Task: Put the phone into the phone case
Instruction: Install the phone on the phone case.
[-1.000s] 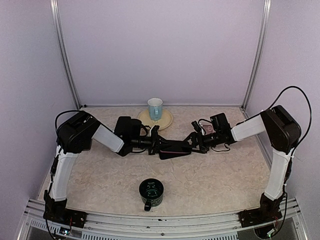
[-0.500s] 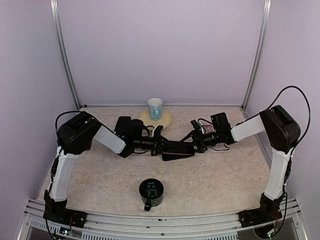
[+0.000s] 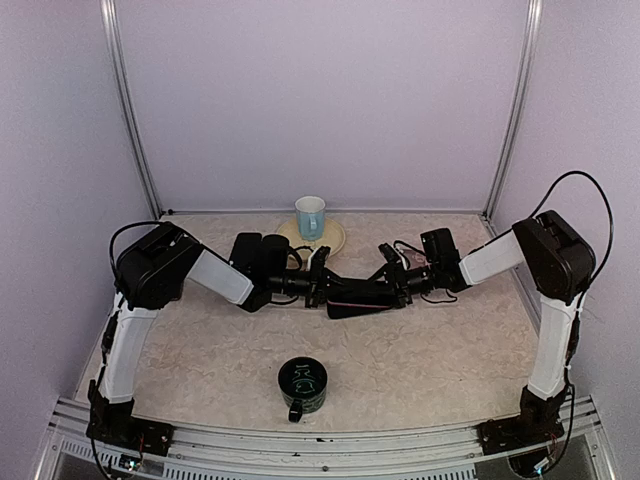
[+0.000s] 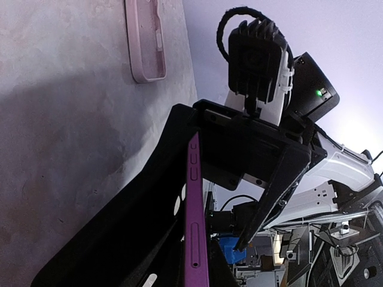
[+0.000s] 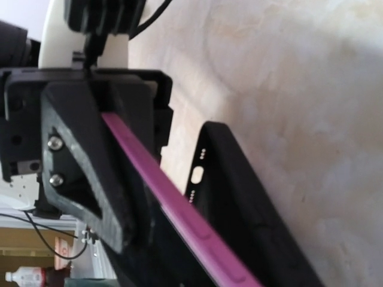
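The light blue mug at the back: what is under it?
A round cream plate lies under the mug. The mug covers the plate's middle, so that part cannot be seen.

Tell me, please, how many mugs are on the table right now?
2. A pale blue mug stands on the cream plate at the back centre; a dark green mug sits at the near centre, towards the front edge. None appears hidden.

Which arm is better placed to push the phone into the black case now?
Probably left: the left gripper clamps one end of the purple phone, which is lifted off the black case, so it can press down while the right gripper steadies the other end.
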`<state>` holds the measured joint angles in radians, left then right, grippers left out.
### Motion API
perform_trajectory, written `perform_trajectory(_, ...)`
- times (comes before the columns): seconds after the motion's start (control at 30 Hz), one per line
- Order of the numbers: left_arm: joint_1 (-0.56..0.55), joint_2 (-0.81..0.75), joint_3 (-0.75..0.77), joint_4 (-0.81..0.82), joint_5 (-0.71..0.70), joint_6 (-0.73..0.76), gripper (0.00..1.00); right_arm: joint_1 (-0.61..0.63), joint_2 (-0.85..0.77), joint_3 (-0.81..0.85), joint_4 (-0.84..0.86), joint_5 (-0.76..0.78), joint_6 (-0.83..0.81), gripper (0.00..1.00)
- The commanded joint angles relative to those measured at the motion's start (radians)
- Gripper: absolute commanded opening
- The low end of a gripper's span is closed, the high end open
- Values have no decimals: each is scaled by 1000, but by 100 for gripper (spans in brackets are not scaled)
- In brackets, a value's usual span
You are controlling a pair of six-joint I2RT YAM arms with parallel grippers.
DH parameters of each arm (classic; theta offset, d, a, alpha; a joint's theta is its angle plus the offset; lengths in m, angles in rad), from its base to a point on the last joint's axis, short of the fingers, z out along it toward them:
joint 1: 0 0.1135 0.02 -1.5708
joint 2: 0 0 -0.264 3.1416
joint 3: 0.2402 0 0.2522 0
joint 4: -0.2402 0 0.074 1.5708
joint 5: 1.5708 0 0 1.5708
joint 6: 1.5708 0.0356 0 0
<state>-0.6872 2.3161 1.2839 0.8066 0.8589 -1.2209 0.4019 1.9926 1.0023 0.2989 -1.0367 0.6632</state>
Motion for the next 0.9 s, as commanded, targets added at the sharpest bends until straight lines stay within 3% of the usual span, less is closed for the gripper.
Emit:
perform_trajectory(0.0, -11, -25, 44, 27, 14, 32, 0, 5, 20, -2, 34, -50, 18, 71)
perform_trajectory(0.43, -8, -19, 38, 13, 14, 44, 0, 8, 43, -39, 187, -124, 121, 36)
perform_trajectory(0.77, 0, -15, 34, 22, 16, 34, 0, 8, 51, -82, 374, -171, 239, 26)
perform_trajectory(0.87, 5, -16, 30, 23, 16, 34, 5, 8, 55, -93, 433, -185, 281, 23)
